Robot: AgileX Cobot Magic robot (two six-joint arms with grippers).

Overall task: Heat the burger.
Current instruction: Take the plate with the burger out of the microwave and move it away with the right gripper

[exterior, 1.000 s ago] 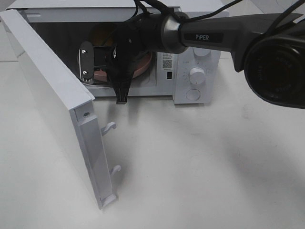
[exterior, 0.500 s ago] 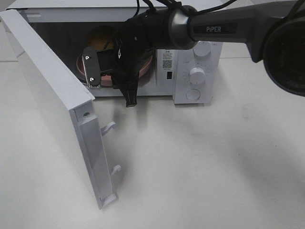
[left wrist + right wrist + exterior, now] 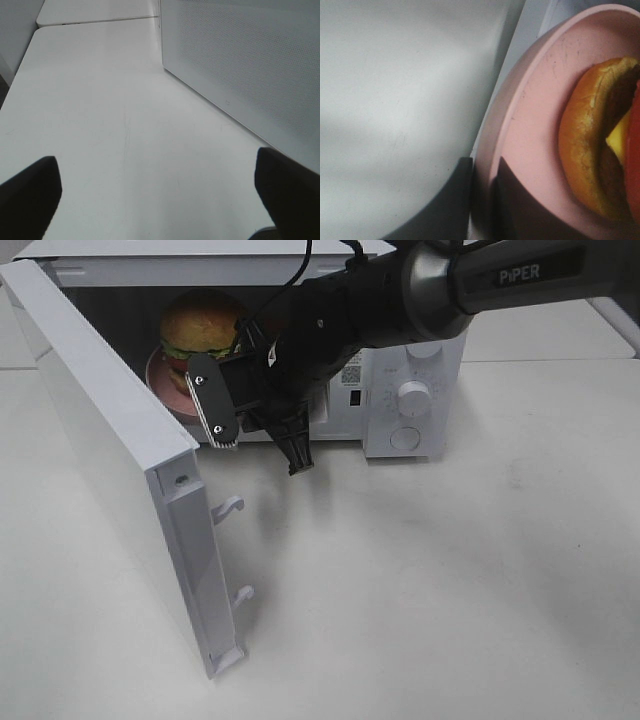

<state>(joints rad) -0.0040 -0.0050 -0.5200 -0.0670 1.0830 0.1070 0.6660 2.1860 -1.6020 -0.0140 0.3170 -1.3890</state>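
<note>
The burger (image 3: 200, 325) stands on a pink plate (image 3: 160, 375) inside the open white microwave (image 3: 420, 390). My right gripper (image 3: 262, 454) hangs at the front of the microwave opening, just in front of the plate, with its jaws closed on the plate's rim. In the right wrist view the burger (image 3: 600, 140) and the plate (image 3: 530, 125) fill the right half of the picture, and the plate's rim runs between the dark fingertips (image 3: 520, 215). My left gripper (image 3: 160, 200) is open and empty over bare table, next to the microwave door (image 3: 250, 65). It does not show in the exterior view.
The microwave door (image 3: 110, 440) stands wide open toward the front left, with two latch hooks (image 3: 230, 505) on its edge. The control knobs (image 3: 412, 395) are on the microwave's right side. White table (image 3: 450, 590) lies in front.
My right gripper has drawn back out of the microwave, toward the front and right. The burger, covered by the arm before, now shows on the plate inside.
</note>
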